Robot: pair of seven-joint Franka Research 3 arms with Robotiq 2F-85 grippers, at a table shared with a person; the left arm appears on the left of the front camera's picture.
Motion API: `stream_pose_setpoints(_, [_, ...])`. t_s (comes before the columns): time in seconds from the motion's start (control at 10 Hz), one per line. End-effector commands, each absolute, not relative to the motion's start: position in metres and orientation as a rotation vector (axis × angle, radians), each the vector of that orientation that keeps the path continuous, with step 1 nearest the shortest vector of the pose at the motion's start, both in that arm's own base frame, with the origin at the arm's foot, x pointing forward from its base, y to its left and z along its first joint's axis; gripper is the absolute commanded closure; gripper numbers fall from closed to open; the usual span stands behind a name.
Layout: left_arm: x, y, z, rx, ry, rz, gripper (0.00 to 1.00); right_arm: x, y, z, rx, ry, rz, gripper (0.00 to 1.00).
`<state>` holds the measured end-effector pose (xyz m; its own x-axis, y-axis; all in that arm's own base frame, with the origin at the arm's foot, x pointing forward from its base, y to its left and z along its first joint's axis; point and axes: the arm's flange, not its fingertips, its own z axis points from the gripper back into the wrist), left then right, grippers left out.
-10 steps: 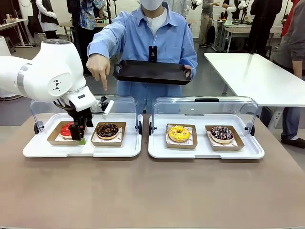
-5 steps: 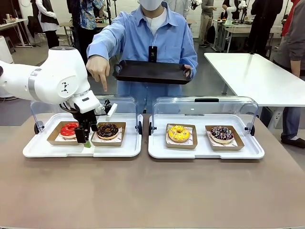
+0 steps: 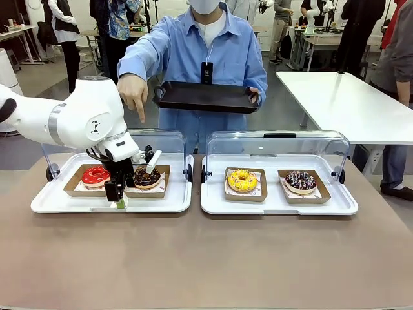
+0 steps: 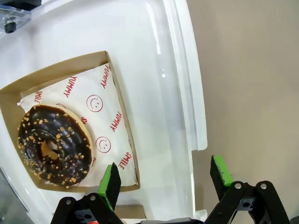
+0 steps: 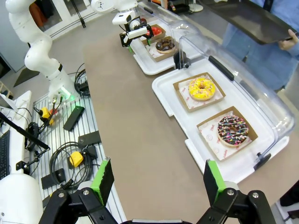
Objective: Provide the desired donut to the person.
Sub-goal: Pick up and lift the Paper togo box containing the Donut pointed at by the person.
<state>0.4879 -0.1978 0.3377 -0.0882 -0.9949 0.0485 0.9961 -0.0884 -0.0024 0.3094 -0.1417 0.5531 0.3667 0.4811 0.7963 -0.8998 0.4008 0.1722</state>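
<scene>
left jaws — shifted right, agape | now beside chocolate donut (image 3: 146, 177)

A brown table (image 3: 206, 258) bears a left tray (image 3: 45, 205) and a right tray (image 3: 277, 208), both white; a clear lid (image 3: 277, 145) stands raised over the right one; a white table (image 3: 348, 103) stands off right; a bystander in black (image 3: 355, 29) stands behind; cables (image 5: 58, 165) coil on a slatted metal surface.

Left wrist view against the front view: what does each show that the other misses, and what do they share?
Left wrist view: red YUMMY and SMILE print on the paper under the chocolate donut, and the gap between the fingers of the left gripper. Front view: the person pointing down with one hand, holding a black tray, plus the red donut, yellow donut and sprinkled donut. Shared: the chocolate donut in its cardboard box on the white tray.
</scene>
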Motion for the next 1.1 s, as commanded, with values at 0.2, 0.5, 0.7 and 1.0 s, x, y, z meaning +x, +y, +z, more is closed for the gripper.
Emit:
stream_pose_setpoints(0.2, [0.4981,-0.1948,0.3361,-0.037,-0.039,-1.68,0.0,0.3112,-0.1425,0.5524,0.686,-0.751,0.992,0.0])
stream_pose_setpoints(0.5, [0.501,-0.195,0.3342,-0.015,-0.046,-1.685,0.47,0.3112,-0.1425,0.5524,0.686,-0.751,0.992,0.0])
stream_pose_setpoints(0.7, [0.5016,-0.1953,0.3318,-0.018,-0.039,-1.694,1.0,0.3112,-0.1425,0.5524,0.686,-0.751,0.992,0.0])
stream_pose_setpoints(1.0, [0.5021,-0.1954,0.3311,-0.017,-0.041,-1.693,0.93,0.3112,-0.1425,0.5524,0.686,-0.751,0.992,0.0])
